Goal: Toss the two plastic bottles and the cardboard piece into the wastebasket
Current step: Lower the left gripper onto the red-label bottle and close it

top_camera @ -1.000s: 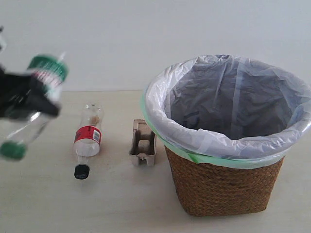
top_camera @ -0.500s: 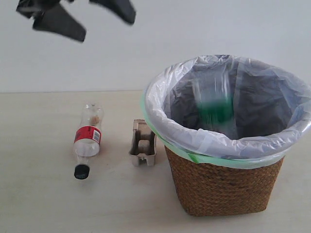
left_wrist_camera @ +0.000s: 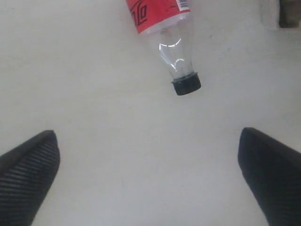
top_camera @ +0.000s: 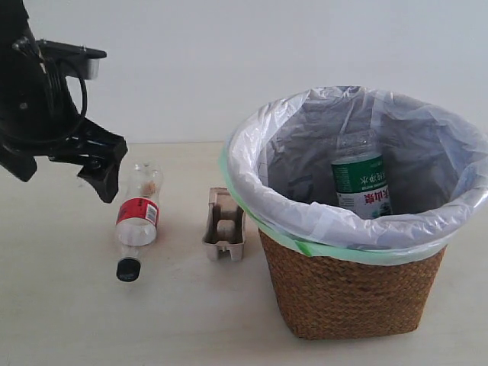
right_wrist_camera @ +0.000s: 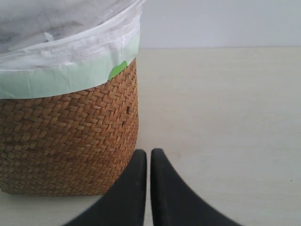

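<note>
One green-label bottle sits inside the wastebasket; left pincer gapes empty, right pincer closed.

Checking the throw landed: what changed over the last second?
The green-label bottle left the left pincer, flew right and now rests inside the wastebasket. The pincer, open and empty, swung up, then came back down near the red-label bottle. That bottle, the pulp tray and the wastebasket stayed put.

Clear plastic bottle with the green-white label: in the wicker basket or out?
In. The clear green-labelled bottle stands inside the brown woven wicker wastebasket, partly behind its white bag-lined rim.
</note>
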Action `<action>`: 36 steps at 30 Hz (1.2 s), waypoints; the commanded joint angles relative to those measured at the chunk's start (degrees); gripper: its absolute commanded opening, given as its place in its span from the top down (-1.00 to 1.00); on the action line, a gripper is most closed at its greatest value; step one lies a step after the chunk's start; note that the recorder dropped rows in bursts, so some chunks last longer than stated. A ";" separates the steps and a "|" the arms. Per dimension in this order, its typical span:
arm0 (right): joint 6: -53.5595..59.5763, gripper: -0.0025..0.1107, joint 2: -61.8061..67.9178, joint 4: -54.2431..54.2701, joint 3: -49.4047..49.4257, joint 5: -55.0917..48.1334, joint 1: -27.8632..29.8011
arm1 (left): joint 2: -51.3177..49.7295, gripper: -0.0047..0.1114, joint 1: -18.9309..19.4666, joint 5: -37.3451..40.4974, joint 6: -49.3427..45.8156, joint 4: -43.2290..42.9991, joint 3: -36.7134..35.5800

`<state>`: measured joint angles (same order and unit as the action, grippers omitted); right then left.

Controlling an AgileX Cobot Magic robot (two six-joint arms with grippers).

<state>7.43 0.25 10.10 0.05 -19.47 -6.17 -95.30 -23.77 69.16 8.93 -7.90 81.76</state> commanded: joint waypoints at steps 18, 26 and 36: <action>0.23 0.96 -0.25 -0.29 -0.05 0.30 0.30 | -14.98 -0.74 2.83 -22.38 8.72 -0.73 2.18; 0.23 0.96 -0.25 -0.29 -0.05 0.30 0.30 | -20.19 -0.74 3.85 -21.80 8.07 -1.00 5.57; 0.23 0.96 -0.25 -0.29 -0.05 0.30 0.30 | -25.28 -0.74 3.85 -23.53 8.29 -0.90 7.27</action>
<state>7.43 0.25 10.10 0.05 -19.47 -6.17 -119.30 -19.92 46.53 16.82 -8.97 88.63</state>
